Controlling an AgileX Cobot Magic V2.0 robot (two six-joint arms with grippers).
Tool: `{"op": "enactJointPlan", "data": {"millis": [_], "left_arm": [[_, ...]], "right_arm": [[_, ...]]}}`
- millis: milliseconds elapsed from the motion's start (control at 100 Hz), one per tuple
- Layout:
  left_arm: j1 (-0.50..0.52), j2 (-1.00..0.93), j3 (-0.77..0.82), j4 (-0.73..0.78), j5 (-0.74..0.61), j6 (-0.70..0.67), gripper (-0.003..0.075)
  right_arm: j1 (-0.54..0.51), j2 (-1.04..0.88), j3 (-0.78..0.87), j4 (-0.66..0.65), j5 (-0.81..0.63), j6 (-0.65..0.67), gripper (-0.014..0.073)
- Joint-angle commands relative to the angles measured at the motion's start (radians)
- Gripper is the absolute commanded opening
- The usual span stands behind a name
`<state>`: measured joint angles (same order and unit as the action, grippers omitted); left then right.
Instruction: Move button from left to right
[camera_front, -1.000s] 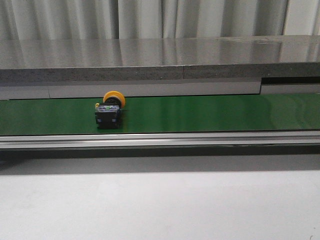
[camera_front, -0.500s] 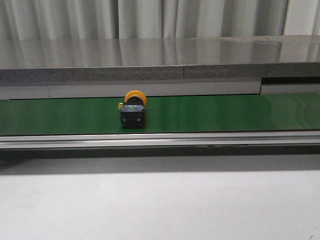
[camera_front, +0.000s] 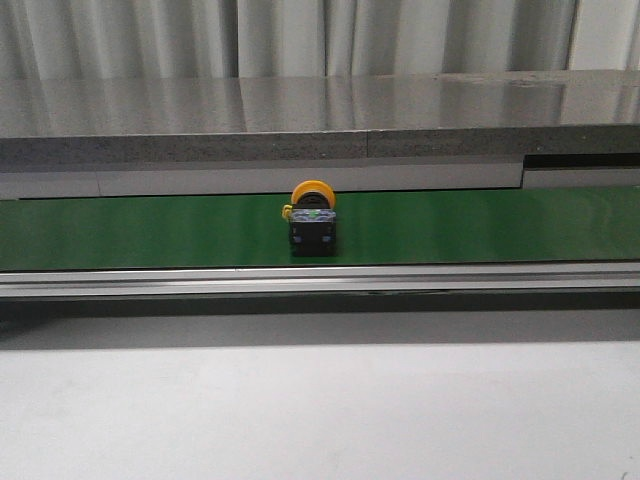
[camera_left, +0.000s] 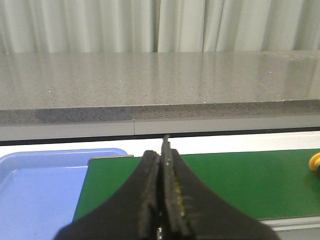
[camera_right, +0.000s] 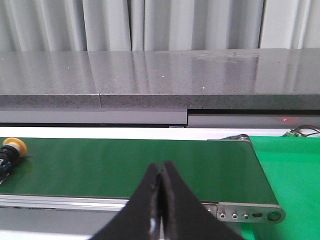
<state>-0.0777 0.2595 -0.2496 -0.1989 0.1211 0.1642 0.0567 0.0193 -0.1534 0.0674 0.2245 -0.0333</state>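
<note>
The button (camera_front: 313, 227), a yellow-orange cap on a black body, lies on the green conveyor belt (camera_front: 480, 225) near the middle of the front view. Its yellow cap shows at the edge of the left wrist view (camera_left: 315, 162), and it shows at the far side of the right wrist view (camera_right: 11, 152). My left gripper (camera_left: 161, 152) is shut and empty, near the belt's left end. My right gripper (camera_right: 160, 167) is shut and empty, near the belt's right end. Neither gripper shows in the front view.
A blue tray (camera_left: 35, 190) sits beside the belt's left end. A grey stone ledge (camera_front: 320, 115) runs behind the belt. The belt's metal rail (camera_front: 320, 278) runs along its front. A bright green surface (camera_right: 290, 190) lies past the belt's right end roller.
The button has travelled to the right along the belt, from left of centre to about the middle. No gripper shows in the earlier frames.
</note>
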Motion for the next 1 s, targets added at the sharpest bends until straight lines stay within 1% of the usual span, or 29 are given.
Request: {"op": "enactJointPlan", "data": {"millis": [0, 130, 320, 420, 570, 770, 820, 860, 910, 960, 980, 990], "left_arm": [[-0.007, 0.01, -0.026, -0.009, -0.086, -0.003, -0.002], [-0.007, 0.01, -0.026, -0.009, -0.086, -0.003, -0.002], [-0.007, 0.01, -0.026, -0.009, -0.086, -0.003, -0.002], [-0.007, 0.01, -0.026, -0.009, -0.086, -0.003, -0.002], [-0.007, 0.01, -0.026, -0.009, -0.086, -0.003, -0.002], [-0.007, 0.01, -0.026, -0.009, -0.086, -0.003, -0.002], [-0.007, 0.01, -0.026, -0.009, -0.086, -0.003, -0.002], [-0.007, 0.01, -0.026, -0.009, -0.086, -0.003, -0.002], [-0.007, 0.01, -0.026, -0.009, -0.086, -0.003, -0.002], [-0.007, 0.01, -0.026, -0.009, -0.086, -0.003, -0.002], [-0.007, 0.01, -0.026, -0.009, -0.086, -0.003, -0.002], [-0.007, 0.01, -0.026, -0.009, -0.086, -0.003, -0.002]], "right_arm": [[-0.002, 0.081, -0.108, -0.002, 0.015, -0.003, -0.0067], [-0.002, 0.242, -0.252, -0.002, 0.121, -0.003, -0.0067], [-0.002, 0.508, -0.473, 0.0, 0.379, -0.003, -0.0067], [-0.002, 0.638, -0.571, 0.01, 0.469, -0.003, -0.0067], [-0.002, 0.787, -0.655, 0.039, 0.49, -0.003, -0.0067], [-0.002, 0.878, -0.665, 0.109, 0.503, -0.003, -0.0057], [-0.002, 0.889, -0.665, 0.115, 0.516, -0.003, -0.0025], [-0.002, 0.896, -0.665, 0.118, 0.525, -0.003, 0.0026], [-0.002, 0.901, -0.665, 0.118, 0.531, -0.003, 0.0113], [-0.002, 0.901, -0.665, 0.118, 0.531, -0.003, 0.0236], [-0.002, 0.901, -0.665, 0.118, 0.531, -0.003, 0.0268], [-0.002, 0.901, -0.665, 0.118, 0.531, -0.003, 0.03]]}}
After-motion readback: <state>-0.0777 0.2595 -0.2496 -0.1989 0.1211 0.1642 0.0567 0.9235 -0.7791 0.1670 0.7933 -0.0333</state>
